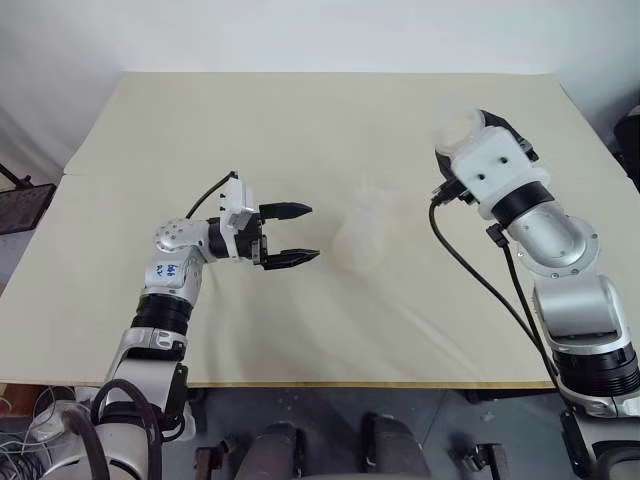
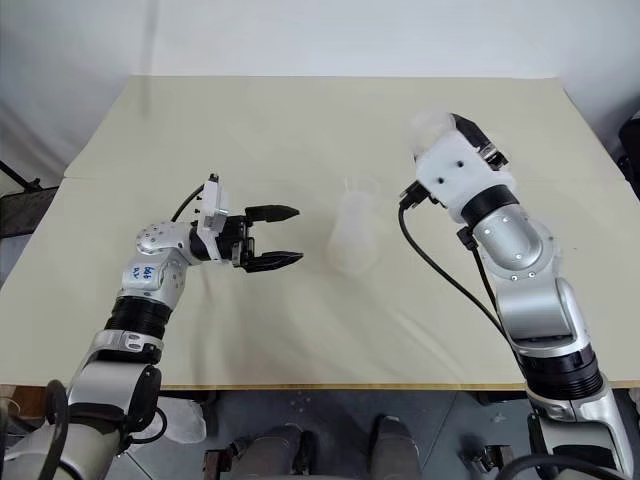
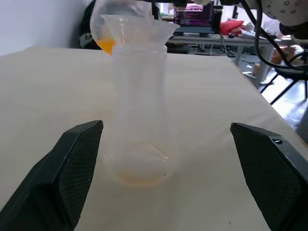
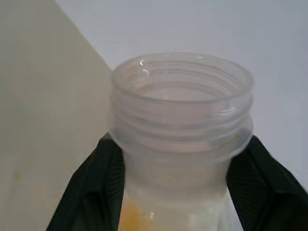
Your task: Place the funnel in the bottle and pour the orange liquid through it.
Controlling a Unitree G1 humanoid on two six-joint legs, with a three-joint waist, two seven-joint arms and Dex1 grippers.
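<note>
Funnel: seated in bottle neck; light, tippy.
Left claw: released, flanking bottle.
Right claw: clenched on threaded jar holding orange liquid; slippery, grip below threads.

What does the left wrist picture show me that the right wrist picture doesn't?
Left wrist view: the bottle standing on the table with the funnel seated in its neck, and the left fingers open on either side, not touching it. Right wrist view: the threaded mouth of a clear jar, close up, gripped between the right fingers. Shared: the orange liquid inside that jar, and the table.
</note>
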